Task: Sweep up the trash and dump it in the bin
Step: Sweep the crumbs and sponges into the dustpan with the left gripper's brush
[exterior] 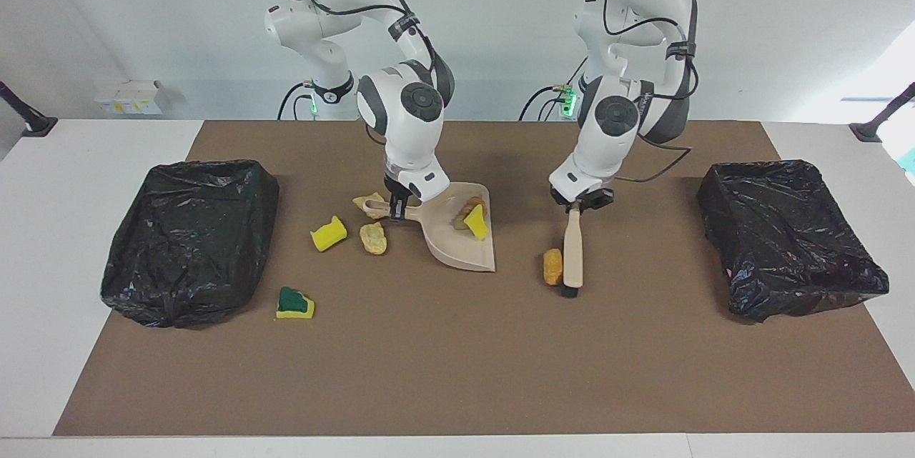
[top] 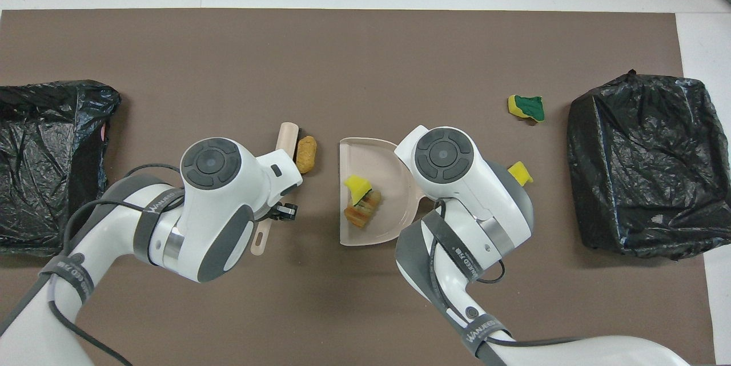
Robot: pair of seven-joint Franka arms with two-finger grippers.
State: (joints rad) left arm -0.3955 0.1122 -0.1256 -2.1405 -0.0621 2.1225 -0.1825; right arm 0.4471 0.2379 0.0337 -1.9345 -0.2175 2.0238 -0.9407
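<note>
My right gripper (exterior: 395,209) is shut on the handle of the beige dustpan (exterior: 457,244), which rests on the mat. A yellow sponge chunk (exterior: 476,225) and a brownish lump (exterior: 471,207) lie in the dustpan (top: 368,155). My left gripper (exterior: 577,202) is shut on the handle of the brush (exterior: 572,251), whose bristles touch the mat. The orange-brown lump (exterior: 552,266) lies against the brush (top: 285,137), a short way from the pan's open edge. More trash lies beside the pan's handle: a yellow chunk (exterior: 328,234) and two pale lumps (exterior: 372,238). A yellow-and-green sponge (exterior: 294,303) lies farther from the robots.
Two bins lined with black bags stand on the brown mat, one (exterior: 189,240) at the right arm's end and one (exterior: 790,236) at the left arm's end. A small white box (exterior: 129,96) sits at the table's corner near the right arm's base.
</note>
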